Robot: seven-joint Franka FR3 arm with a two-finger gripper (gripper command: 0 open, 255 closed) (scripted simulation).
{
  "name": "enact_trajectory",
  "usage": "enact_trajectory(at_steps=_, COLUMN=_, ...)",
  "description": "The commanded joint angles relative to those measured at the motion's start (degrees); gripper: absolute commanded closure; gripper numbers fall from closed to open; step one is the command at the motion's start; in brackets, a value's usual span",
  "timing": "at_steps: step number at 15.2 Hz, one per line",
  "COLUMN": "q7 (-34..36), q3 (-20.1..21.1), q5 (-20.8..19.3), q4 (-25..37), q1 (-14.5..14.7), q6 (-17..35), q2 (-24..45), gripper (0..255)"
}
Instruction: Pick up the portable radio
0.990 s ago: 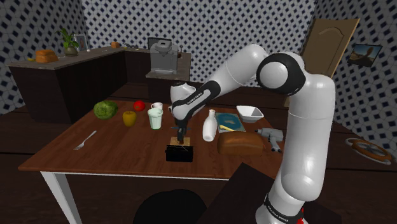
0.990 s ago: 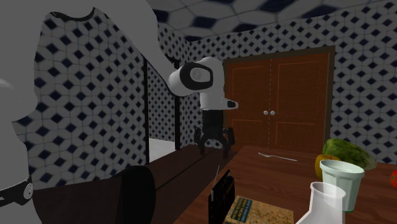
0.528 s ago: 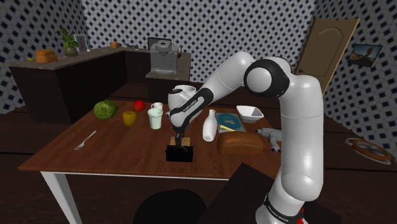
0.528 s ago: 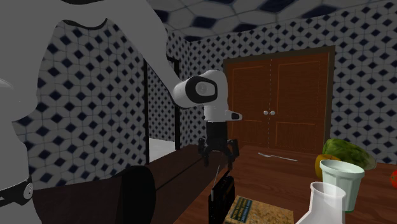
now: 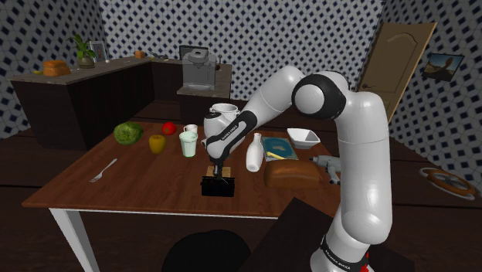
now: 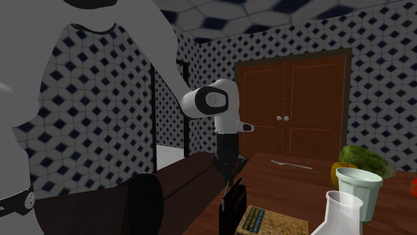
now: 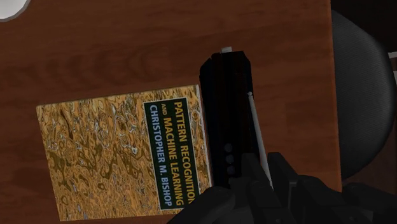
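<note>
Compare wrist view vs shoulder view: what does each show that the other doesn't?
Wrist view: the book's title, Pattern Recognition and Machine Learning, and the thin antenna along the black radio. Shoulder view: fork, cup, white bottle, bread loaf and the arm arched over the table. Both: radio beside the book, hand close above it.
</note>
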Motion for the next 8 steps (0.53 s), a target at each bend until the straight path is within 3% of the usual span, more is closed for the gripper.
enact_trajectory(at_steps=1, q7=0.0, q3=0.01, q5=0.01, q4=-0.02, q1=0.01, q6=0.0, q2=0.04, gripper=255)
enact_trajectory(at_steps=8, q7=-0.21, q3=0.06, q5=0.13, q4=-0.02, q1=0.0, q6=-1.17, q2=-1.14, gripper=255)
